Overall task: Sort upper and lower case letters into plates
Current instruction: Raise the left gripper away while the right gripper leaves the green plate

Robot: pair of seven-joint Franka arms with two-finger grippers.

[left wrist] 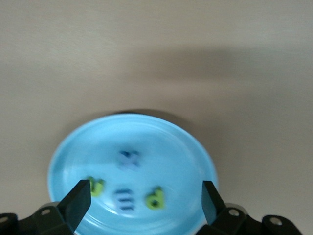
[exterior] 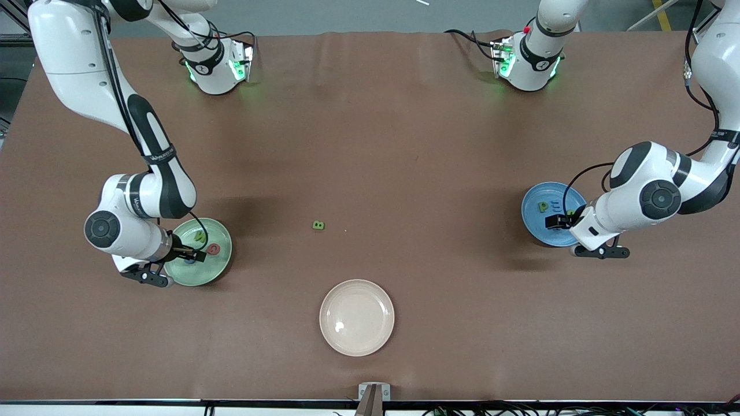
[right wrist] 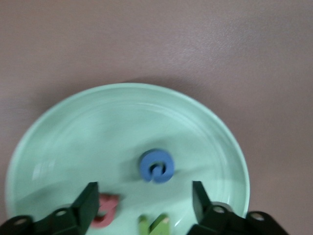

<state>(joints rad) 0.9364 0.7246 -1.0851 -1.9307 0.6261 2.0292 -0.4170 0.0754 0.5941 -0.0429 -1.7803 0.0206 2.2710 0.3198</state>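
Nearest the front camera sits the cream plate (exterior: 356,317), bare and no part of the sorting. Farther up, alone at mid-table, lies the one loose letter (exterior: 318,225), a small green block that looks like a B; it is likely light and rigid, probably foam or wood, so a pinch across its flat outer sides should hold it, though it may skid on the brown table (exterior: 404,144). Toward the right arm's end, the right gripper (right wrist: 144,200) hangs over the green plate (right wrist: 58,127) with fingers spread and nothing between them; a blue letter (right wrist: 156,165), a red one (right wrist: 108,209) and a green one (right wrist: 152,224) lie in it. The left gripper (left wrist: 145,198), also spread and empty, hangs over the blue plate (left wrist: 161,134), which holds four letters. Motion blur and cut-off edges leave most letters unreadable, so their case cannot be checked.
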